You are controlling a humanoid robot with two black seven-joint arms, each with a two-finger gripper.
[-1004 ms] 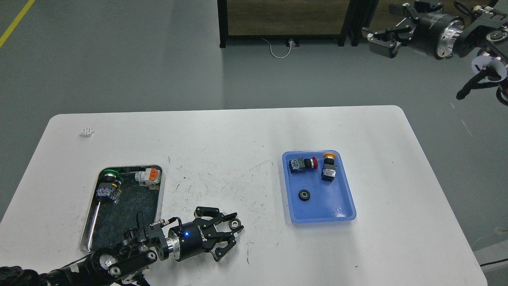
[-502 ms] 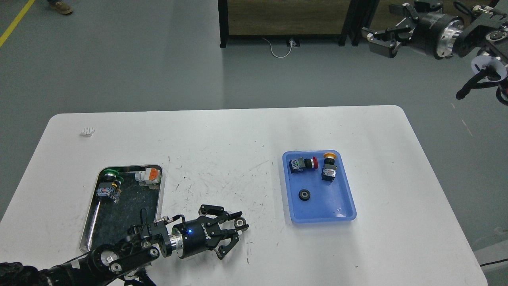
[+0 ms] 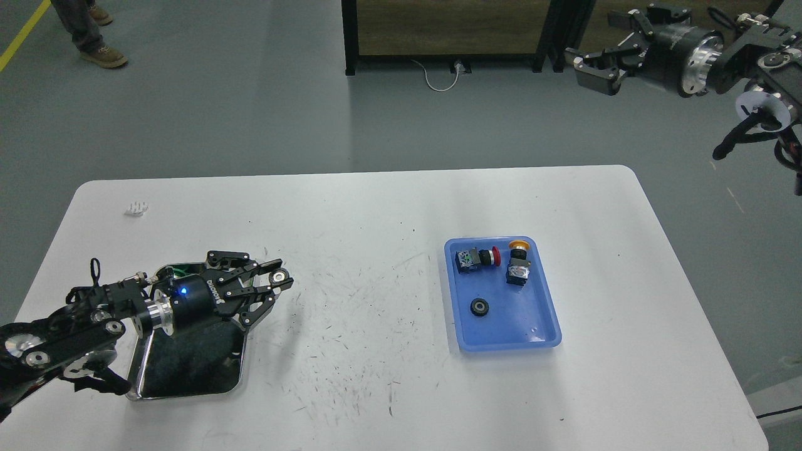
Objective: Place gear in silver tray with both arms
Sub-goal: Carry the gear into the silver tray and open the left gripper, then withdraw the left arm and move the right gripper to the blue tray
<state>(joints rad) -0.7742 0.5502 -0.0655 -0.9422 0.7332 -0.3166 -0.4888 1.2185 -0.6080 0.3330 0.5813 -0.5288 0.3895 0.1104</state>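
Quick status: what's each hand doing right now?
Left hand: closed on a small gear, above the silver tray.
Right hand: raised off-table, open, empty.

It looked like a factory workshop or a robot lab. The gray floor [image 3: 207, 106] had a yellow line [image 3: 24, 34] painted on it. A scratched white table [image 3: 388, 207] held a blue tray [image 3: 539, 326] of push buttons [image 3: 477, 258] and small machine parts.

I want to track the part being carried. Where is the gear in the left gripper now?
In the head view, the gear sits in the left gripper, at the left, by the far right corner of the silver tray.
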